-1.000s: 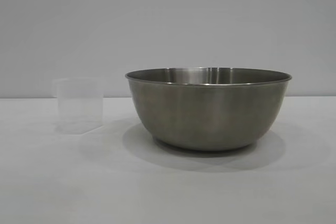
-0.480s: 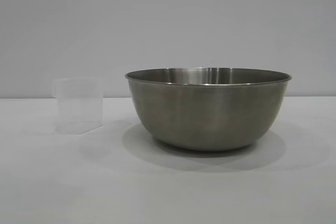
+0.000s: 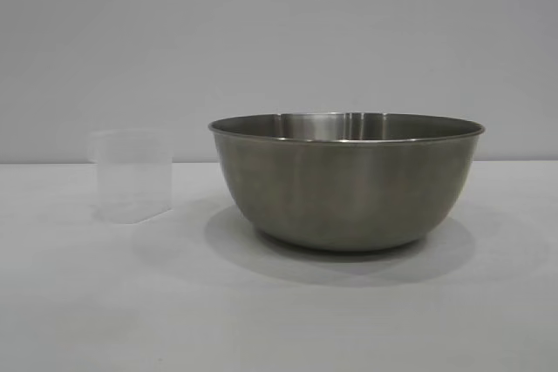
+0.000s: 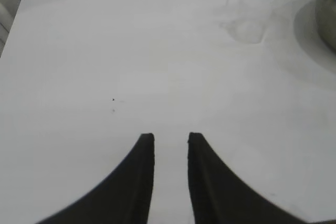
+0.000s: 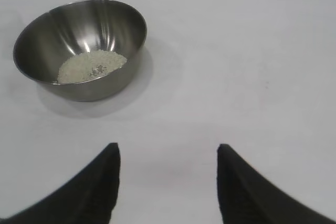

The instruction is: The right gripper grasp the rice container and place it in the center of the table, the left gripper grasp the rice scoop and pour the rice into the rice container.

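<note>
Rice [image 5: 92, 66] lies piled inside the rice container [image 3: 346, 180] at mid-surface [image 3: 279, 320]; nothing has shifted since a second ago. Rice scoop [image 3: 132, 175] stands empty to its left. Left pincer [image 4: 171, 139] narrow, right pincer [image 5: 168, 153] wide; pouring appears complete.

You will find nothing to read here: no text, label, brand, number or sign. The steel bowl [image 3: 346, 182] is plain on its wall and inside, the clear cup [image 3: 132, 175] shows no legible measuring marks or lettering, and the white table [image 3: 105, 302] carries no print. The two tiny dark specks [image 4: 113, 105] on the table are not characters.
</note>
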